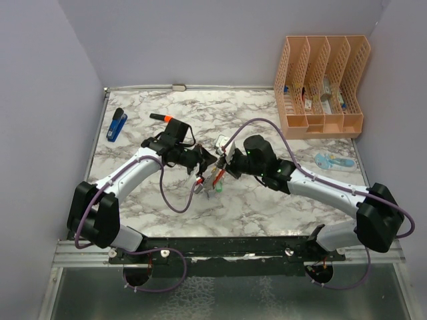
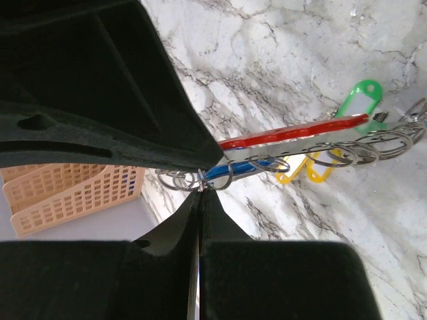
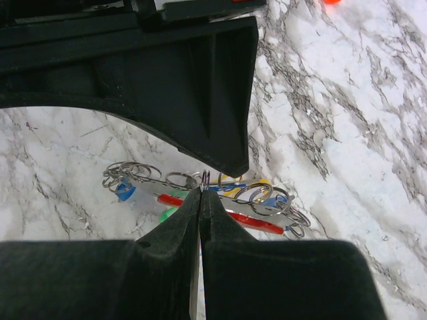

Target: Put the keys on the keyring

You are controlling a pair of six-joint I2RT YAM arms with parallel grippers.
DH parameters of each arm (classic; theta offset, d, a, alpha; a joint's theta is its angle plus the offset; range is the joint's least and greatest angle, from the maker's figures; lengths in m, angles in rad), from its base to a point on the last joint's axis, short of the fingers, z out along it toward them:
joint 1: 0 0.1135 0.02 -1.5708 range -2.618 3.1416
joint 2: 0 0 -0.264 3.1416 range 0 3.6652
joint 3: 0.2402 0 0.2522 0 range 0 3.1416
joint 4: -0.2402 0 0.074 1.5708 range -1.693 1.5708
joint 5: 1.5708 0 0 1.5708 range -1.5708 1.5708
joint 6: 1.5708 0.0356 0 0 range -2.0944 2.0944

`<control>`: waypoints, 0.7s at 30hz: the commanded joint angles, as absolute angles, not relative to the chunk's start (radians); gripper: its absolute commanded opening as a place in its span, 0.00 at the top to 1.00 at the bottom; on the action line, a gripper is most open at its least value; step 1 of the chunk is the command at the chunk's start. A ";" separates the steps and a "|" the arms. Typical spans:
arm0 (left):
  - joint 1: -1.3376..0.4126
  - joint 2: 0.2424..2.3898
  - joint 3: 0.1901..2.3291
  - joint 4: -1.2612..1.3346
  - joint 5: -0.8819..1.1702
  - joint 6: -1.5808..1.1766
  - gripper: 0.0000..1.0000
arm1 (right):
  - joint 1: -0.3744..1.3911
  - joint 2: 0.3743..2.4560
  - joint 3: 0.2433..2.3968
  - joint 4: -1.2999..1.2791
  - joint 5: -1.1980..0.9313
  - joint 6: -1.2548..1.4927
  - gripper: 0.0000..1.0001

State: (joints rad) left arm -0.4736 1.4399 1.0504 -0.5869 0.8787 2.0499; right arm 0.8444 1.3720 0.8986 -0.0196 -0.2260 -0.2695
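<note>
Both arms meet over the middle of the table (image 1: 280, 207). The left tool (image 1: 202, 160) is clenched, its fingertips (image 2: 213, 220) pinching one of the wire rings (image 2: 200, 180) at the end of the keyring (image 2: 293, 132), whose red side lies along the silver one. The right tool (image 3: 202, 190) is clenched too, nipping another wire ring beside the keyring's middle. The keys (image 2: 360, 100), with green, yellow and blue heads, hang from rings strung along the silver side; cannot tell whether the bunch touches the table. The blue stapler (image 1: 117, 125) and orange marker (image 1: 160, 117) lie far left, the peach file rack (image 1: 320, 83) far right.
</note>
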 commanded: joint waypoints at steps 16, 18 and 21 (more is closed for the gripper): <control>-0.482 1.387 1.053 -0.547 0.873 2.033 1.00 | 0.844 1.376 0.932 -0.013 -0.207 -0.241 0.99; -0.482 1.386 1.054 -0.557 0.875 2.037 1.00 | 0.842 1.379 0.935 -0.014 -0.204 -0.238 0.99; -0.482 1.383 1.053 -0.560 0.875 2.047 1.00 | 0.838 1.379 0.938 -0.013 -0.197 -0.235 0.99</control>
State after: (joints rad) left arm -0.4755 1.4097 1.0508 -0.5343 0.8772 2.0228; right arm 0.8440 1.3785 0.8989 -0.0319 -0.2234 -0.2539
